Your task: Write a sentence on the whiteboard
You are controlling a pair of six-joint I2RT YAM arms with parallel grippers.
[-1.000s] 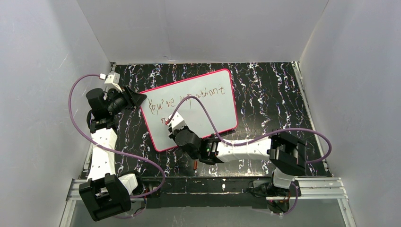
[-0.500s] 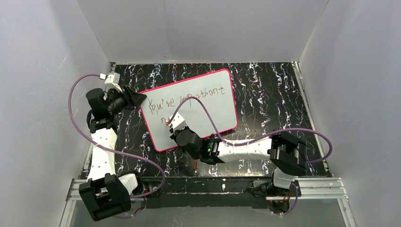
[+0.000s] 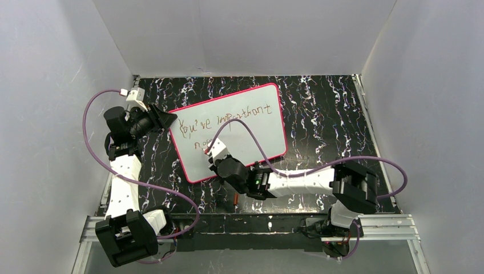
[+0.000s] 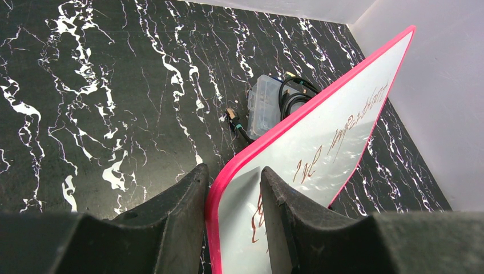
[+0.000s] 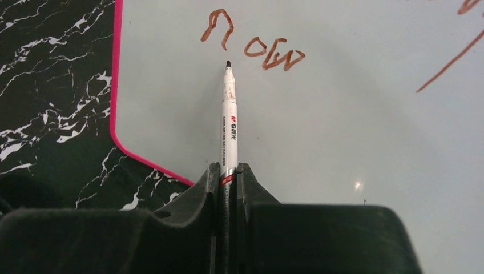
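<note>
The whiteboard (image 3: 268, 137) with its pink rim is tilted up off the black marble table. The sentence (image 3: 222, 119) in reddish-brown marker reads "You're important", with "now" (image 5: 254, 48) on a second line. My left gripper (image 3: 169, 120) is part open around the board's left corner (image 4: 328, 171), one finger (image 4: 182, 200) outside the rim and the other on the white face. My right gripper (image 5: 228, 168) is shut on a white marker (image 5: 229, 125) over the board (image 5: 354, 125). The marker tip sits just below the "n" of "now". Whether it touches the board I cannot tell.
A small clear plastic box (image 4: 263, 105) with a black cable lies past the board's rim in the left wrist view. A small red-tipped piece (image 3: 236, 198) lies on the table near the front edge. Grey walls close in three sides. Purple cables loop over both arms.
The second line has grown from "n" to "now". My right arm has shifted a little to the right with the marker. The left arm has not moved.
</note>
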